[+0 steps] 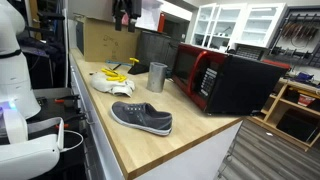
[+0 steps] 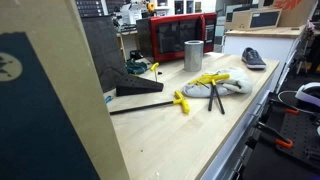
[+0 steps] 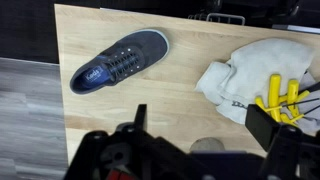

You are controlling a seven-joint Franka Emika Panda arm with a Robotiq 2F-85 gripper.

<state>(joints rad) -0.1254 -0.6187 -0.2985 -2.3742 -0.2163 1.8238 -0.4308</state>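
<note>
**My gripper is open over the counter, between shoe and cloth**

In the wrist view my gripper (image 3: 198,118) is opened wide and it holds nothing. Its two dark fingers (image 3: 141,112) stand far from each other at the bottom of the picture, a little blurred. Between them I see the bare wood of the counter (image 3: 180,95) and the top of a metal cup, and I touch nothing.

The shoe (image 3: 120,60) is a dark blue sneaker with dark laces and a light sole. It rests on its sole, up and to the left of my fingers in the wrist view, near the counter edge. Its toe points toward the cloth (image 3: 245,78). In an exterior view the shoe (image 1: 140,118) lies alone on the wood, apart from the other things.

The cloth is white and crumpled, and in the wrist view it lies to the right, well apart from the shoe. Tools (image 3: 280,97) with yellow handles lie on it.

In an exterior view a metal cup (image 1: 157,77) stands upright near the cloth. A red microwave (image 1: 215,80) stands just beside the cup. A cardboard box (image 1: 100,40) stands at the far end of the counter
</note>
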